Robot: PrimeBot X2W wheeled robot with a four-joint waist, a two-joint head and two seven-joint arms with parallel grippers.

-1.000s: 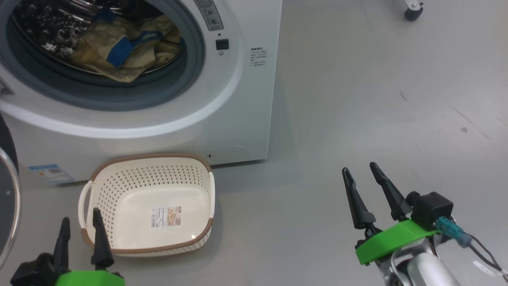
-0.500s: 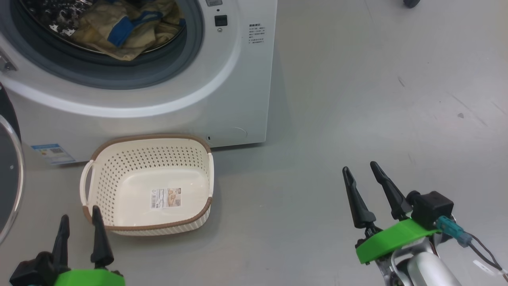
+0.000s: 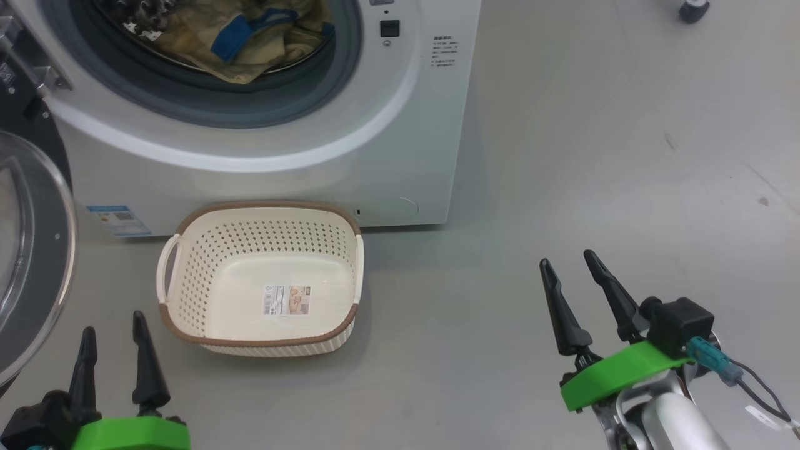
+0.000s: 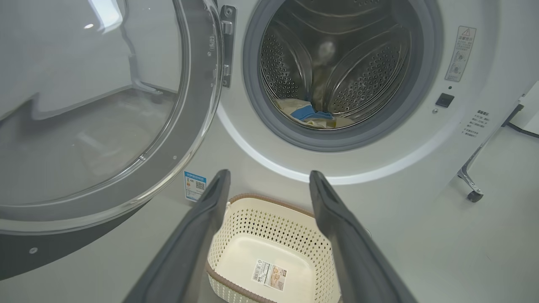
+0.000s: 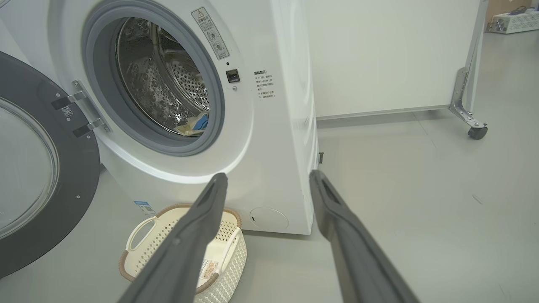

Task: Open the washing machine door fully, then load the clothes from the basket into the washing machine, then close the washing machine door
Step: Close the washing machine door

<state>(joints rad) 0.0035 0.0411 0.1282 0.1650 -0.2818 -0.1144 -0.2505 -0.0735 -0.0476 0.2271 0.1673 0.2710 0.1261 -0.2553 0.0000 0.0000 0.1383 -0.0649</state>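
At upper left, cream-yellow clothes (image 3: 247, 47) lie in the white washing machine (image 3: 406, 156), above the empty cream perforated basket (image 3: 206, 275). Both the left claw (image 3: 112, 320) and right claw (image 3: 567, 256) gape, holding nothing; shutting the black-ringed round door (image 3: 25, 250) at left looks next.

Smooth white washing machine (image 3: 281, 181) w/ shiny perforated steel drum (image 4: 370, 71), matt plastic basket (image 3: 206, 275), soft cloth clothes (image 3: 262, 59)

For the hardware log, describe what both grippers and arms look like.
The left gripper has two long, tapering black fingers on a bright green bracket. The right gripper matches, and adds a black box, a teal connector trailing a thin dark cable with a white tag, on a pale silver forearm.
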